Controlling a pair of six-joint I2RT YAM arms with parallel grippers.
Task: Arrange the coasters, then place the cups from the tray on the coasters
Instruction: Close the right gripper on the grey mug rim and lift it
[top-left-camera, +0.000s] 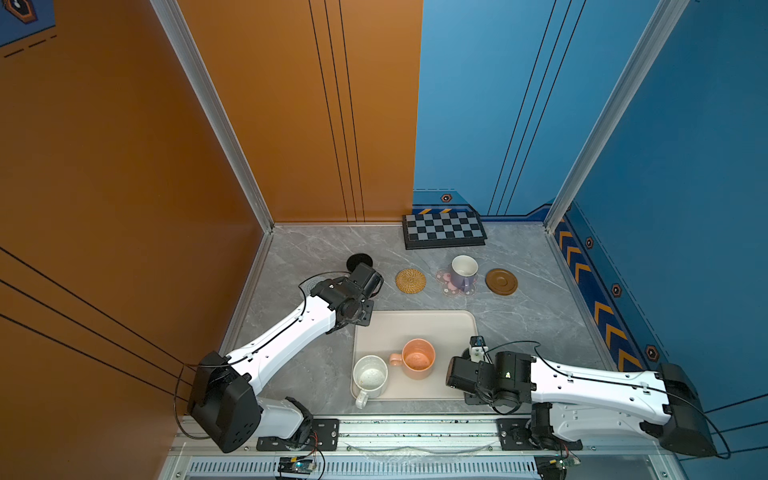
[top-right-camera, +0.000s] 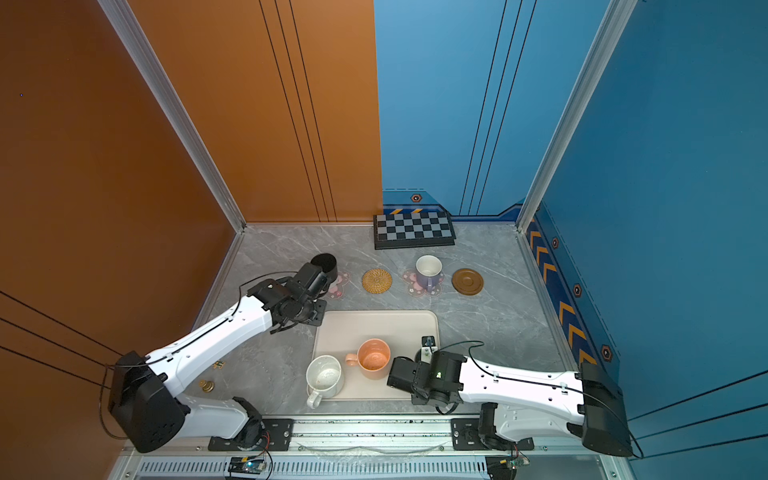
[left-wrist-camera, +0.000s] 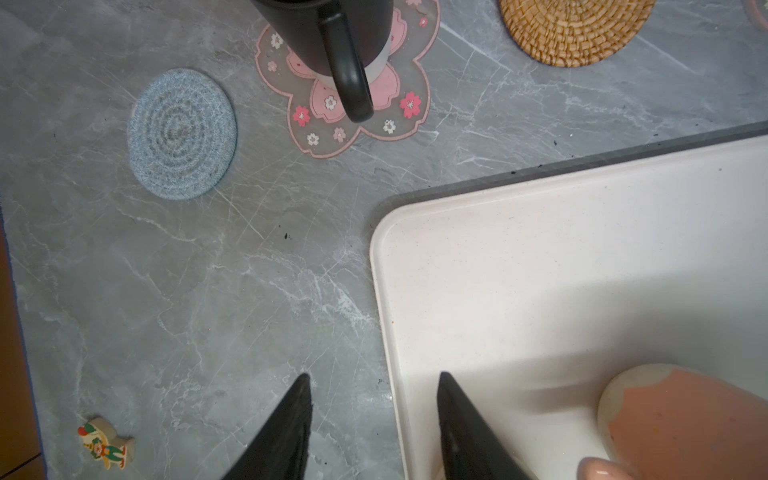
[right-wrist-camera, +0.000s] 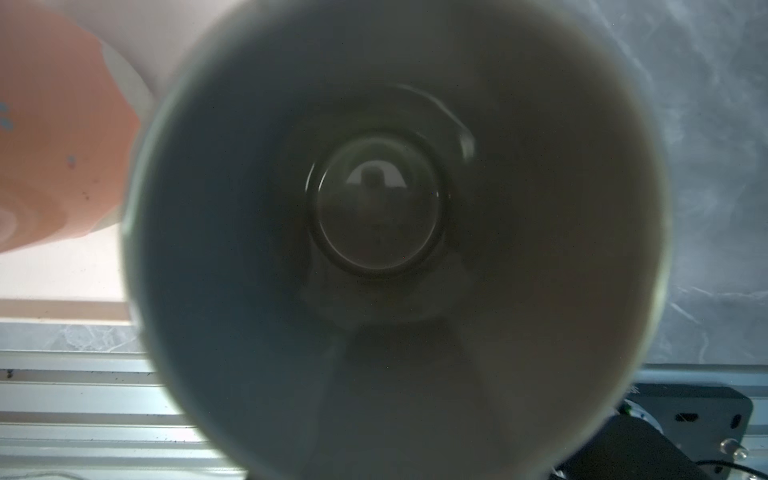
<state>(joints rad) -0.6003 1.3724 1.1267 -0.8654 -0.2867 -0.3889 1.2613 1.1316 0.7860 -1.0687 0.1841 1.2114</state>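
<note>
A black mug (top-right-camera: 324, 262) stands on a pink flower coaster (left-wrist-camera: 353, 120), left of centre in both top views; a lavender mug (top-left-camera: 463, 270) stands on its twin coaster (top-left-camera: 446, 286), further right. The straw coaster (top-left-camera: 410, 281), wooden coaster (top-left-camera: 501, 281) and knitted coaster (left-wrist-camera: 181, 134) lie bare. The peach mug (top-left-camera: 417, 359) and speckled white mug (top-left-camera: 370, 376) stand on the tray (top-left-camera: 415, 326). The left gripper (left-wrist-camera: 374, 374) hangs over the tray's upper-left corner, jaws open and empty. A grey mug (right-wrist-camera: 374, 208) beside the peach mug fills the right wrist view. The right gripper (top-left-camera: 459, 373) has its jaws hidden, so I cannot tell their state.

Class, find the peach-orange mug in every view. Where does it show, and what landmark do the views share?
Top view: peach-orange mug on the tray, handle towards the speckled white mug.
Top view: same spot.
Left wrist: cut off at the frame edge, on the tray.
Right wrist: blurred, beside the grey mug.
Shared landmark: the tray.
</note>
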